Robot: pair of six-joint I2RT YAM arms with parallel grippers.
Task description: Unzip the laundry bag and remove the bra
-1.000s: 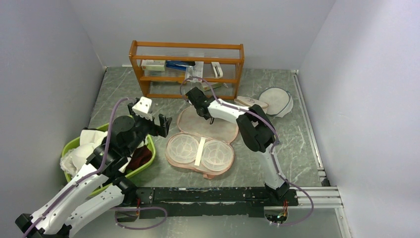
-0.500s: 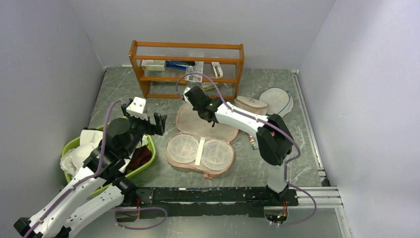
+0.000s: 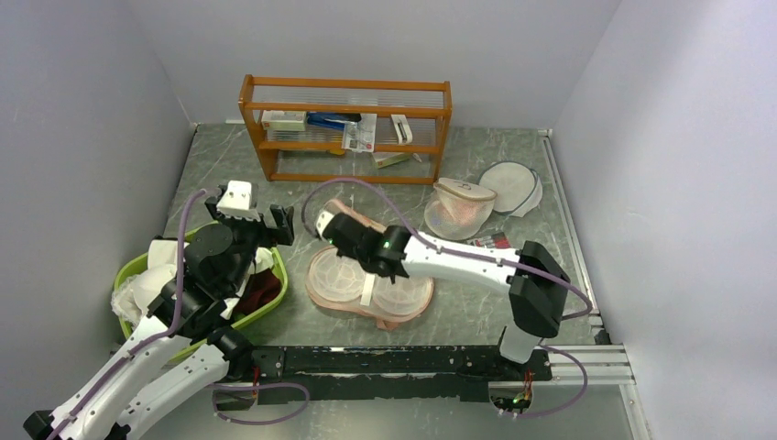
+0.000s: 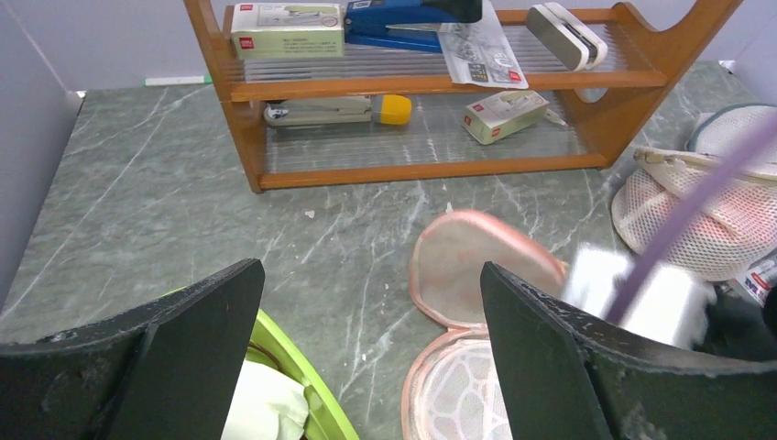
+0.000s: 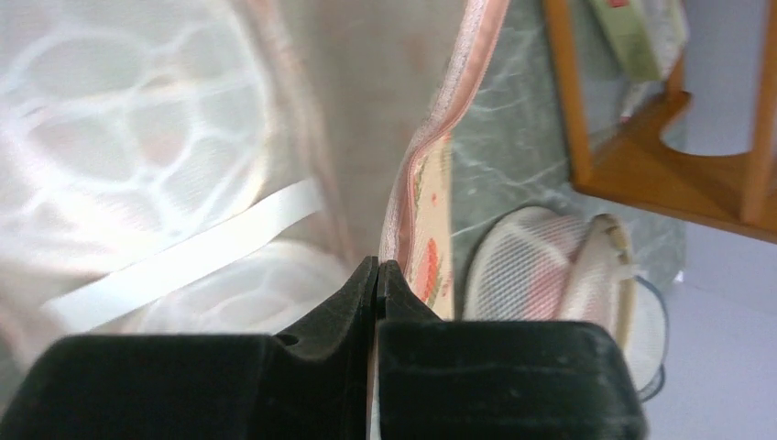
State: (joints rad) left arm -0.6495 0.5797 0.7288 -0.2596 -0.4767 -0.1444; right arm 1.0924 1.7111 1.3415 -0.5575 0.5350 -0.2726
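Observation:
The peach-pink laundry bag [image 3: 403, 310] lies unzipped in the middle of the table. Its lid [image 4: 463, 266] is lifted off the table at the far side. My right gripper [image 3: 346, 240] is shut on the lid's pink edge [image 5: 431, 137], and the flower-print outside shows in the right wrist view. The bag's lower half has two round white ribbed frames under netting, with a white band [image 5: 183, 252] across the middle. My left gripper [image 4: 368, 270] hangs open and holds nothing, over the green basket's far rim, left of the bag.
A green basket [image 3: 278, 291] with white cloths and a dark maroon garment sits at the left. A wooden shelf [image 3: 348, 87] with small boxes stands at the back. A white mesh dome bag [image 3: 458, 206] and a round mesh disc [image 3: 511, 183] lie at the back right.
My right arm has swung from the back toward the near left, pulling the lid's edge up and over the lower half. My left gripper has drifted left, still open.

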